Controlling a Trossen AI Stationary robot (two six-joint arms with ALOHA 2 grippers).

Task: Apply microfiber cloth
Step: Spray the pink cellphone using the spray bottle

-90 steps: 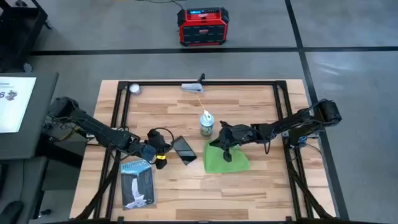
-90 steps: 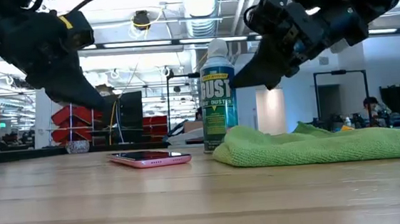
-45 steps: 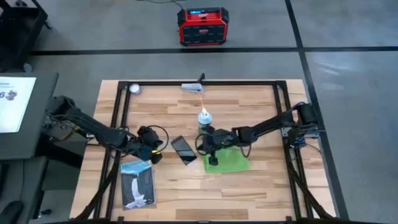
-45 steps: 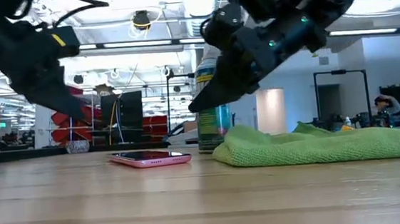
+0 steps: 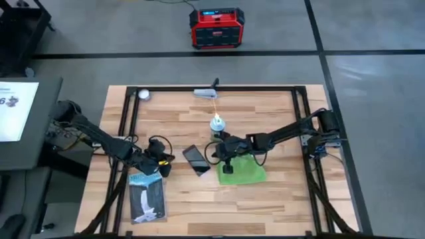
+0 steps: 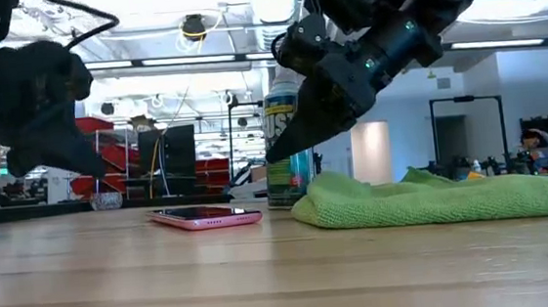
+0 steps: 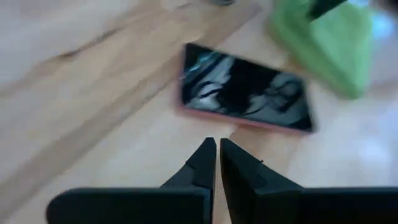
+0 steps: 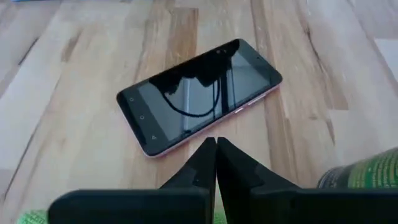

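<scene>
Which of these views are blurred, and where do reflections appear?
Left wrist view: all smeared, the phone and microfiber cloth soft. Right wrist view: sharp, dark cable reflections on the phone screen. Low view: bright ceiling lights behind, arms in silhouette.

There is one desk [image 5: 265, 106] made of wood. On it lies one green microfiber cloth [image 5: 244, 174]. There is one phone [image 5: 196, 160] with a pink edge. There is one spray can [image 5: 217, 127] with a green label. There is one booklet [image 5: 147, 199] with a blue-grey cover. There is one small white ball [image 5: 143, 94] in a far corner of the desk, and one small pale tool [image 5: 206, 92] by the far edge. Two dark arms reach over the desk, so there are two pincers: one left pincer [image 5: 161, 168] and one right pincer [image 5: 226, 168]. On the floor past the desk sits one red box [image 5: 217, 28].
</scene>
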